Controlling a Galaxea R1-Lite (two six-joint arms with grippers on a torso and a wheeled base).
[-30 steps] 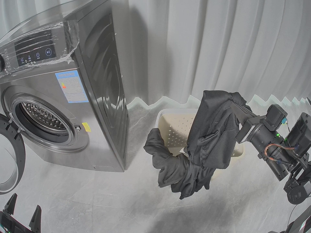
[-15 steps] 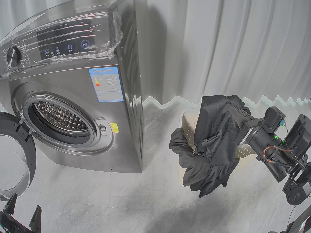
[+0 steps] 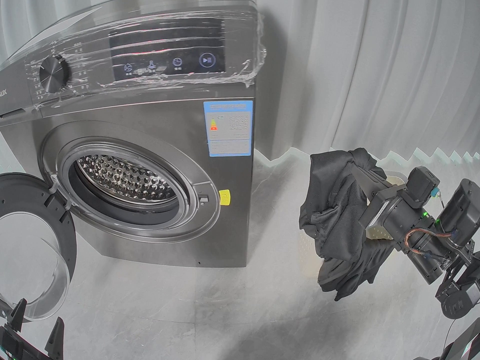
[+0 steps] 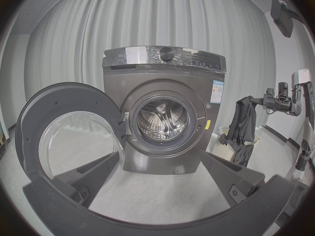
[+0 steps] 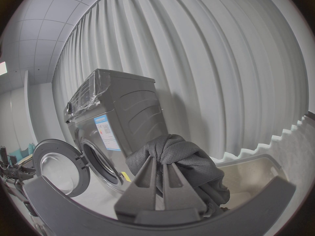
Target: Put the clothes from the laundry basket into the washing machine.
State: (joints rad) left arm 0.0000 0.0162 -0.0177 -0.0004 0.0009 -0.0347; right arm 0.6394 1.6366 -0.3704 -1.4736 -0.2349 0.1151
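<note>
Over the laundry basket [image 5: 252,176], on our right, we see the right gripper [image 5: 160,163] pinched tight on a dark garment [image 3: 335,211] — the cloth hangs down across the basket. Our left gripper [image 4: 158,154] sits low with its fingers spread wide, facing the washing machine [image 3: 150,121], whose door [image 3: 30,236] stands open.

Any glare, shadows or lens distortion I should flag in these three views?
Head view: plastic wrap on the washing machine glints; the machine shadows the curtain beside it. Left wrist view: fisheye bows the curtain folds, corners dark. Right wrist view: same bowing, ceiling light bright at the edge.
</note>
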